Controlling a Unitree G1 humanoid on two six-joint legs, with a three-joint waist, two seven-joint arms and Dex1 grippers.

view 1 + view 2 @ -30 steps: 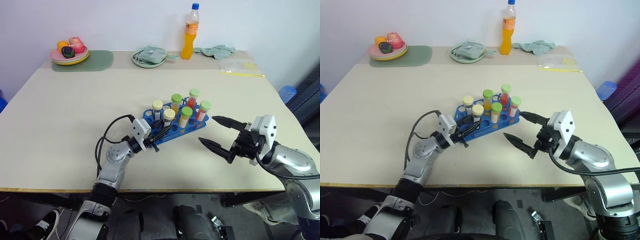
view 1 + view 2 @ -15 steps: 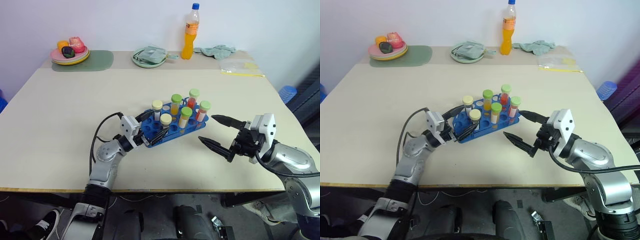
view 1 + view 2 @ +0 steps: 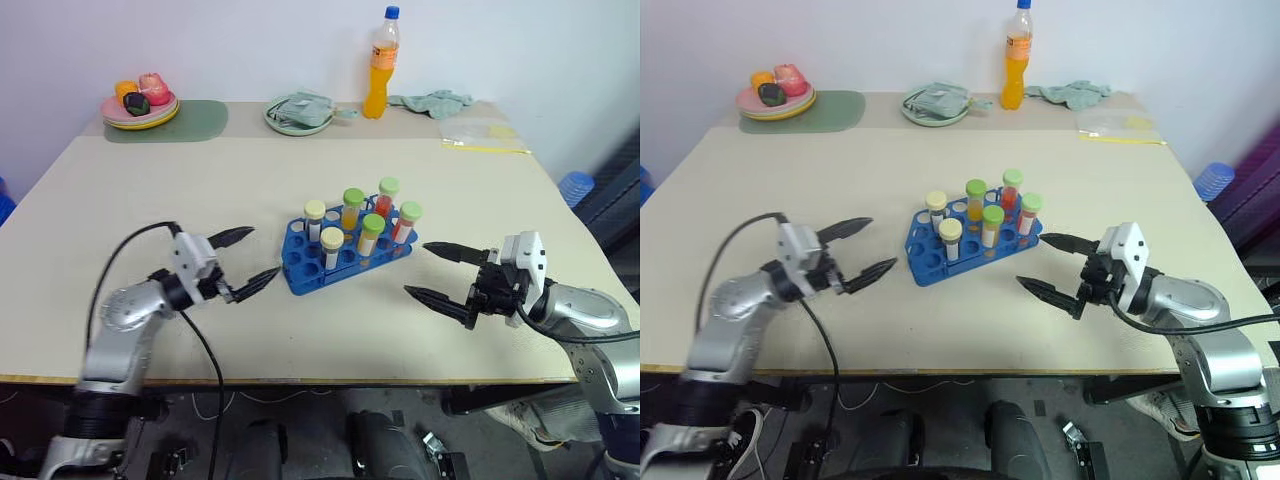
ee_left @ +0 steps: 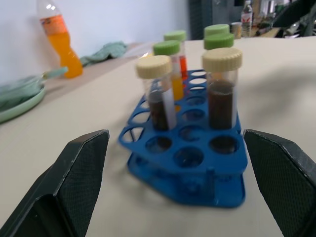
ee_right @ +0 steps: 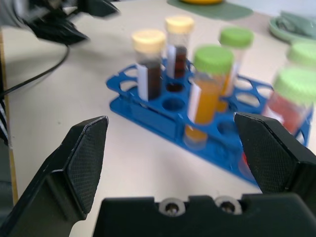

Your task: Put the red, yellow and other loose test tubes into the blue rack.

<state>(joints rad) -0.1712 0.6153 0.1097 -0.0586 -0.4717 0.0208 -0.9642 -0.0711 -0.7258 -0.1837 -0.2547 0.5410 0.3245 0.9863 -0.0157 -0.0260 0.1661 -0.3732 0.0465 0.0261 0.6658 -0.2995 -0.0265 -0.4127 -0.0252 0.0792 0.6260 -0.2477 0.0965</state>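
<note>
At the far left corner of the tabletop (image 3: 120,200) a plate (image 3: 140,112) of small colourful items sat on a green mat (image 3: 190,122). Nearer the front, the left claw (image 3: 247,262) hung well above the surface with its two black fingers spread wide and nothing between them, pointing toward the rack (image 3: 335,262). The rack lay just to the right of that claw, apart from it, with a strip of bare tabletop between the fingertips and its near end.

The rack stood near the middle of the tabletop, set at a slant. Six tubes (image 3: 372,235) stood upright in its holes: two cream-capped ones with dark fill at the left end, then four green-capped ones holding yellow, orange or red fill toward the right. Several front holes were unfilled. I saw no tube lying loose on the tabletop.

Behind, along the far edge, were a pale green dish (image 3: 297,113) with a cloth in it, an orange bottle (image 3: 378,66), another cloth (image 3: 432,101) and a clear bag (image 3: 478,133).

To the right of the rack, the right claw (image 3: 433,273) was also wide open and empty, its fingers aimed back at the rack, near its right end but not touching.
</note>
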